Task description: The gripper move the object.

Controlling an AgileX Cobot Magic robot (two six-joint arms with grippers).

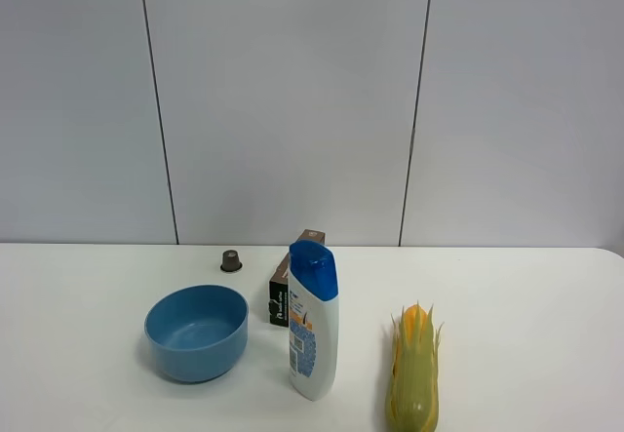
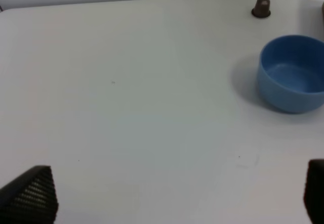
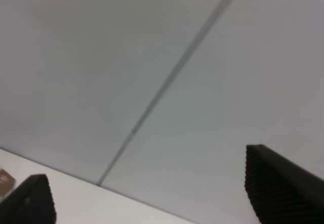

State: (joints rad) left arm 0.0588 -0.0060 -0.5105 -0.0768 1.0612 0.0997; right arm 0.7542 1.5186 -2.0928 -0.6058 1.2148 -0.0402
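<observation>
The light-blue bowl point(image 1: 197, 332) stands upright and empty on the white table, left of the shampoo bottle. It also shows in the left wrist view point(image 2: 293, 74), well away from the left gripper point(image 2: 177, 193). That gripper is open, its two dark fingertips point(image 2: 30, 196) wide apart over bare table, holding nothing. The right gripper point(image 3: 152, 193) is open too and points at the wall, its fingertips point(image 3: 281, 183) spread with nothing between them. Neither arm shows in the exterior high view.
A white shampoo bottle with a blue cap point(image 1: 312, 321) stands right of the bowl. A yellow-green corn cob point(image 1: 413, 372) lies at the front right. A dark box point(image 1: 290, 289) lies behind the bottle. A small brown cap point(image 1: 231, 260) sits near the wall, also in the left wrist view point(image 2: 261, 7).
</observation>
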